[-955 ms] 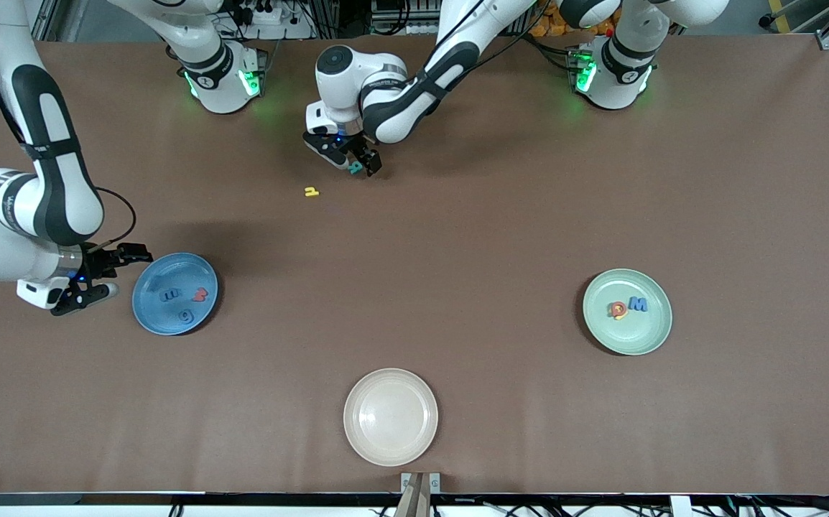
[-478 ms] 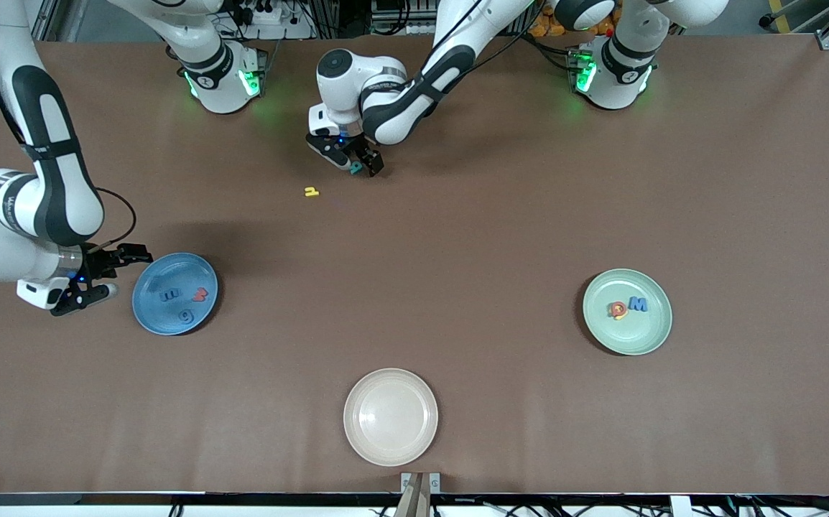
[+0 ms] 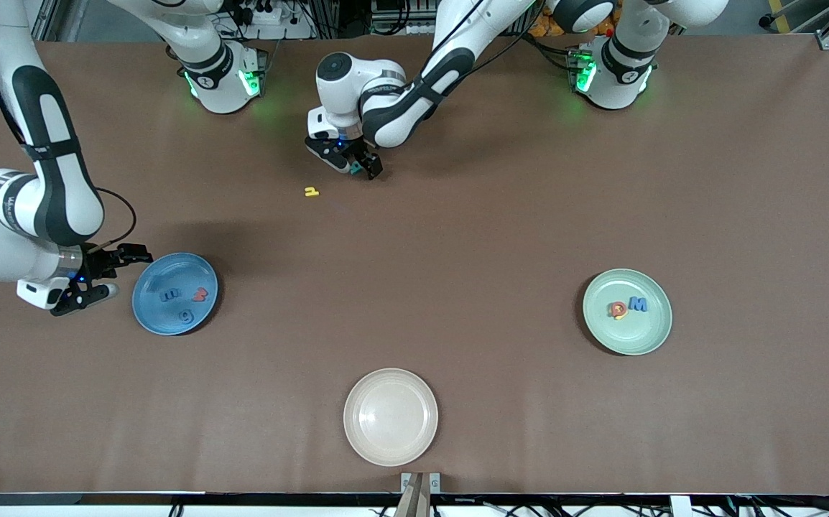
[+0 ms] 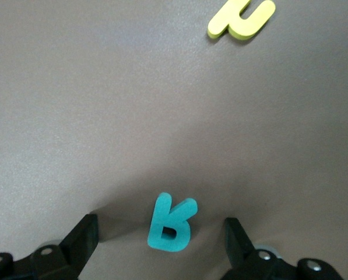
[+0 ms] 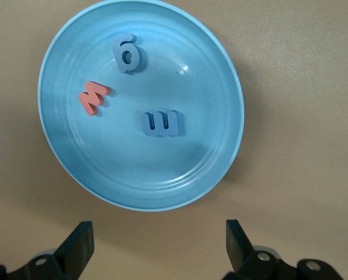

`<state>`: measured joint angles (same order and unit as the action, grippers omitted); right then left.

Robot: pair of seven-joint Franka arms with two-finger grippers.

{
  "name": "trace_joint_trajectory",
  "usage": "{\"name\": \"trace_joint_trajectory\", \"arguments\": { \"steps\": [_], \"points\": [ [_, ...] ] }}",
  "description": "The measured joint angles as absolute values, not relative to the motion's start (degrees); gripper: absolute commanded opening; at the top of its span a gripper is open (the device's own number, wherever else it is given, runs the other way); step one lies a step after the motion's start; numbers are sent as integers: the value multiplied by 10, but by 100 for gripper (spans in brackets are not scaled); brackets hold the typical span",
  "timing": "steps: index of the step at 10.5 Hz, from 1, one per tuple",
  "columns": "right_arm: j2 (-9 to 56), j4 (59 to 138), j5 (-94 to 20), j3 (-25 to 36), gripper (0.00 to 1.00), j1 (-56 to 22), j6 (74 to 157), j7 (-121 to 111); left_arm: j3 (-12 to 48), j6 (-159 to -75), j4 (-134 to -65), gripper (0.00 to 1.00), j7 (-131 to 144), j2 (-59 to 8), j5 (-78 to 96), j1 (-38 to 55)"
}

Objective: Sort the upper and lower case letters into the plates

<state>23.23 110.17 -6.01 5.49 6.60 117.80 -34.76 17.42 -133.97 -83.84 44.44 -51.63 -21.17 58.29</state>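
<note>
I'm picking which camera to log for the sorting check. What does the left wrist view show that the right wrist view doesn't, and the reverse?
Only the left wrist view shows the small teal foam letter on the bare brown table, between the open fingers of the left gripper, and the small yellow foam letter lying apart from it.

Only the right wrist view shows the round blue plastic plate holding one red letter and two blue letters, with the open right gripper beside the plate.

Both show the same brown tabletop and an open gripper holding nothing.
</note>
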Motion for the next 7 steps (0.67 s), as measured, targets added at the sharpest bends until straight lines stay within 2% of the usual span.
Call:
{"name": "trace_joint_trajectory", "arguments": {
  "steps": [1, 2, 7],
  "points": [
    [232, 1102, -60, 55, 100, 66, 1178, -348, 173, -1340, -836, 19, 443, -517, -212, 583],
    [232, 1102, -60, 55, 100, 66, 1178, -347, 172, -1340, -833, 0, 443, -517, -212, 584],
    [232, 1102, -60, 55, 100, 66, 1179, -347, 156, -1340, -820, 0, 443, -513, -198, 580]
  ]
}}
